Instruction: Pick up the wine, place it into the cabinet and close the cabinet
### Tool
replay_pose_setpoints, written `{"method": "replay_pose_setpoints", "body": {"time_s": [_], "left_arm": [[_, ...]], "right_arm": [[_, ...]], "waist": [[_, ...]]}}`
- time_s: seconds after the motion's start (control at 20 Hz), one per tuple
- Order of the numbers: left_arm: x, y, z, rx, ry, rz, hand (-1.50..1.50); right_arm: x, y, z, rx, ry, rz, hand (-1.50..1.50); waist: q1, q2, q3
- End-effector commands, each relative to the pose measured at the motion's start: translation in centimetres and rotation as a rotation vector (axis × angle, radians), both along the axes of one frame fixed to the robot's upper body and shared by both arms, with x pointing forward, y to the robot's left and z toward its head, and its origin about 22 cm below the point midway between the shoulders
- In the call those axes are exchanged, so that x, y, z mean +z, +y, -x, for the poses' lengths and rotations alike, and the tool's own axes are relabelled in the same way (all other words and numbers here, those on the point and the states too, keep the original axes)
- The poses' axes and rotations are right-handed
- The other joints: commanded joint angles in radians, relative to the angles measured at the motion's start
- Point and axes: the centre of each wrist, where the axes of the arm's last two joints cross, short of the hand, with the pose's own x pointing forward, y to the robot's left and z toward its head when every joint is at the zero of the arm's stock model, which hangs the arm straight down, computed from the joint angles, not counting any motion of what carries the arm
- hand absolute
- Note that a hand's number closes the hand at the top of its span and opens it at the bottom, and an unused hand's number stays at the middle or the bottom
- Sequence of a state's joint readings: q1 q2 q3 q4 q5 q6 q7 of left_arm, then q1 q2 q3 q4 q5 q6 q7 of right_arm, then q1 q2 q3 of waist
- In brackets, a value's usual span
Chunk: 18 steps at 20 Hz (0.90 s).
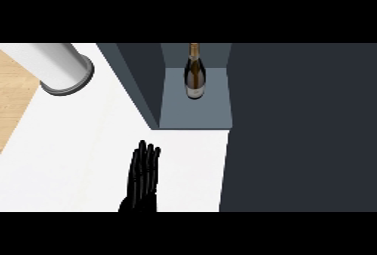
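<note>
On my feed the wine bottle [194, 74] sits inside the open compartment of the dark grey cabinet [195, 114], on its lighter grey floor and towards the back. Its neck points at the view's upper edge. The glass is dark, with gold foil [194, 52] round the neck and a pale label [195, 91] low on the body. I can see that something is printed there, but it is too small for me to read, so I get no brand and no writing.

My left hand [142, 182] comes in from the lower edge over the white counter [74, 149]. Its fingers are straight and close together, tips up, and it holds nothing. The bottle lies well apart from it, ahead and a little to the right, past the compartment's front lip.

A broad dark panel [302, 124] fills the right side of the view. I cannot tell whether it is the door or the cabinet's body. At upper left a white cylinder [52, 60] stands on a grey ring-shaped base.
</note>
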<state>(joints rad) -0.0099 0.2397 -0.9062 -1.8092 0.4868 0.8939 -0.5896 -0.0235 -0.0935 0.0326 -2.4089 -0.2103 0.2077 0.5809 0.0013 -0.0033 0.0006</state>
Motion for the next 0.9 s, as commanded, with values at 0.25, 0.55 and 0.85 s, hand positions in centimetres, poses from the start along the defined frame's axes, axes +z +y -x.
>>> {"method": "replay_pose_setpoints", "body": {"time_s": [0.25,0.55,0.85], "left_arm": [[2.5,5.0,2.9,-0.096,-0.006,-0.017,-1.5],[3.0,8.9,2.2,-0.078,-0.027,-0.025,-1.5],[2.9,11.3,3.2,-0.03,-0.038,-0.028,-1.5]], "right_arm": [[1.5,0.3,3.0,0.155,0.002,0.024,1.5],[-0.5,1.2,2.0,0.253,0.089,-0.025,1.5],[-0.1,2.0,4.2,0.318,0.177,-0.059,1.5]], "waist": [[-0.002,0.0,0.0],[-0.002,0.002,-0.001],[0.001,0.0,-0.001]]}}
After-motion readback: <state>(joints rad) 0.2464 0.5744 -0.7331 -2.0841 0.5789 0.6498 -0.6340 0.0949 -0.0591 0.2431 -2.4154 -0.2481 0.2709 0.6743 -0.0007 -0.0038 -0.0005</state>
